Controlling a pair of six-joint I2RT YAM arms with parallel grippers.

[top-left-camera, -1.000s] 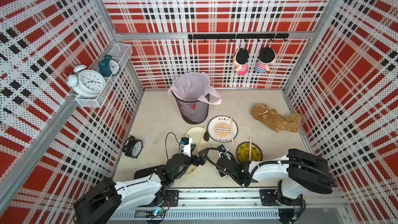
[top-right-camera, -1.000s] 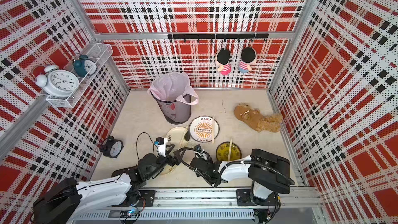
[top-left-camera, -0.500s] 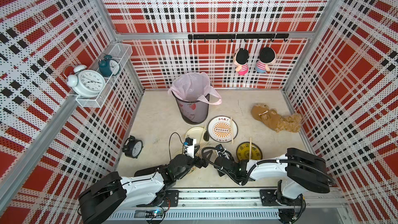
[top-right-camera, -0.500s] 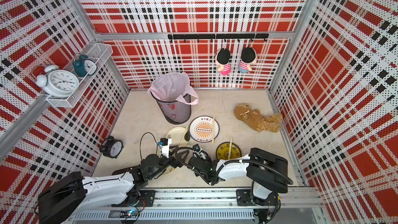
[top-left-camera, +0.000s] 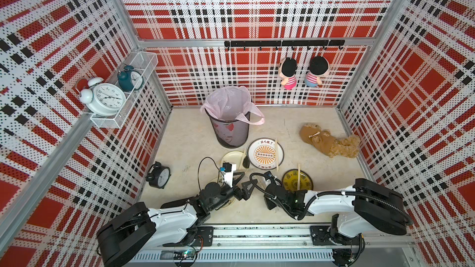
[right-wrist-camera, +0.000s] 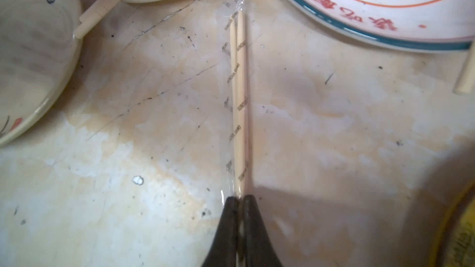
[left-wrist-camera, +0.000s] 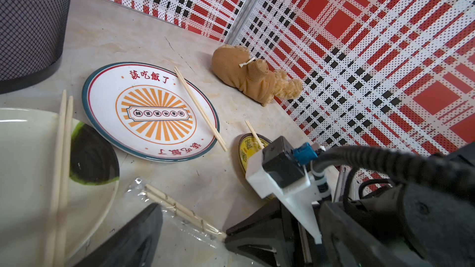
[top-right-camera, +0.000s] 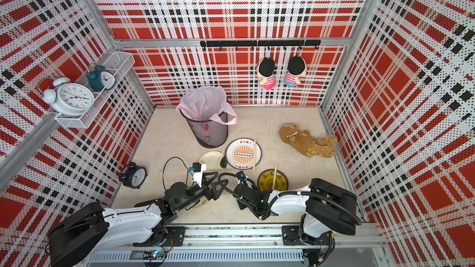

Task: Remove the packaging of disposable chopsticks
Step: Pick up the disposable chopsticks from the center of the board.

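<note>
The packaging (right-wrist-camera: 225,93), a clear printed sleeve with two pale chopsticks (right-wrist-camera: 240,86) inside, lies on the scuffed beige counter (right-wrist-camera: 347,129), near middle; my right gripper (right-wrist-camera: 239,201) pinches its end, my left gripper (top-left-camera: 244,184) gapes. Red plaid walls (top-left-camera: 257,8) surround.

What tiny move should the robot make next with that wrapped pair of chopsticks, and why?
Probably close the open left hand on the clear plastic sleeve near its free end: the right hand is shut on the other end, with pale wooden chopsticks inside it.
</note>
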